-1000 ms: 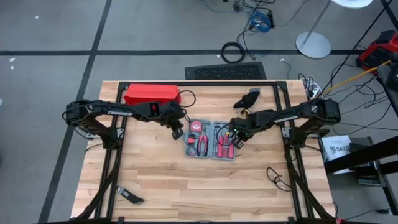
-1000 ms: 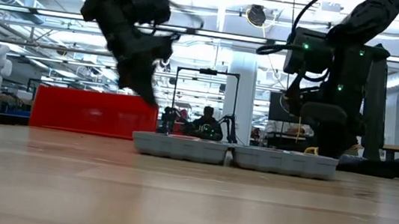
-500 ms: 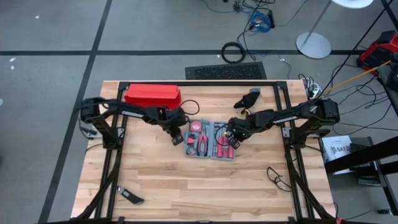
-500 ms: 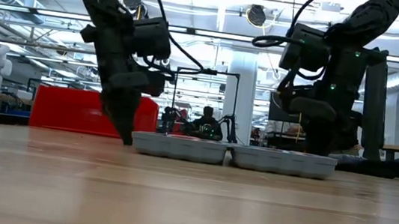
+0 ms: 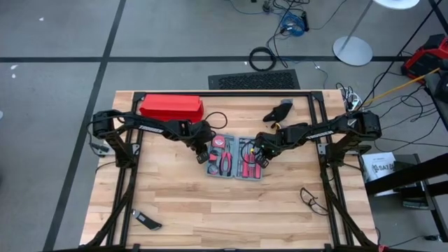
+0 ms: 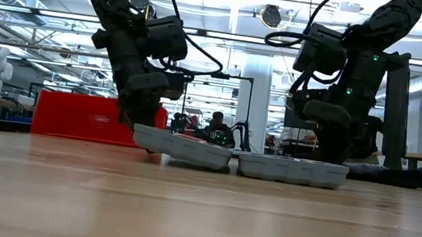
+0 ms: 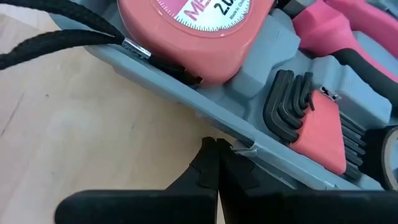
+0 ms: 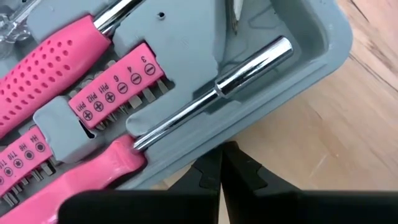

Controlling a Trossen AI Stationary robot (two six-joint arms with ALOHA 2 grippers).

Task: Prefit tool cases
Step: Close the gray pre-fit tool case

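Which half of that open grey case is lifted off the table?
The left half, by the left gripper: its outer edge is tilted up, while the right half lies flat.

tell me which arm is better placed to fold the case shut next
Probably left. The left gripper is at the tool case outer left edge, and that half is tilted up off the table. The right gripper sits at the other half, which lies flat.

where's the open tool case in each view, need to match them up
High view: tool case at table centre, between both arms.
Low view: tool case mid-picture, its left half tilted up off the table.
Left wrist view: grey edge running diagonally, just beyond the left hand.
Right wrist view: fills the upper part.
Shared landmark: the case's pink tools.
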